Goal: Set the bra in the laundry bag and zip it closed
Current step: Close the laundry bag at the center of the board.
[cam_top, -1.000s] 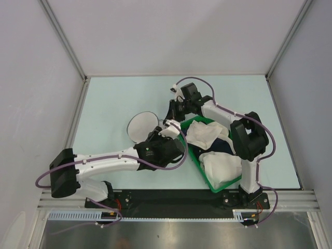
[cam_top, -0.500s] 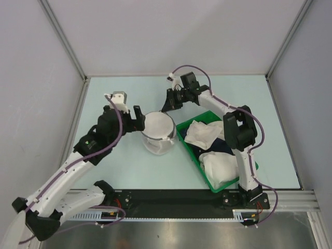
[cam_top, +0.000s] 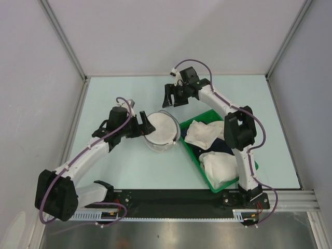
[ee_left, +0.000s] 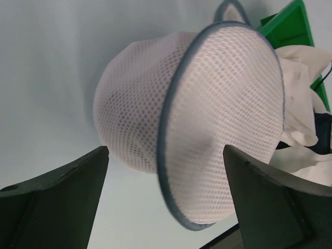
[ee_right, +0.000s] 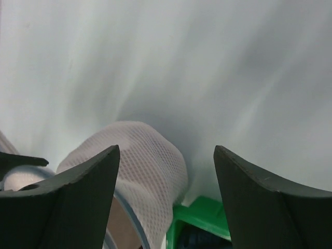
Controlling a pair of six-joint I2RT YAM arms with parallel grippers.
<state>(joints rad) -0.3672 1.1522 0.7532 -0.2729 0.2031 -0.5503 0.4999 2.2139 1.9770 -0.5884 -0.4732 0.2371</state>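
Top external view: the laundry bag (cam_top: 160, 129) sits tilted on the worktop (cam_top: 119, 93), just beside the green basket (cam_top: 193, 155). The left gripper (cam_top: 141, 124) and right gripper (cam_top: 170, 97) flank it, both spread and holding nothing, probably ready to grip the zipper rim. The bra is unseen, possibly inside.

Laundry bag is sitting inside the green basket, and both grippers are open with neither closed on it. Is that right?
No. The laundry bag lies on the table beside the green basket, not inside it, as the top external view shows. The rest holds: the left gripper and right gripper are both open, neither closed on it.
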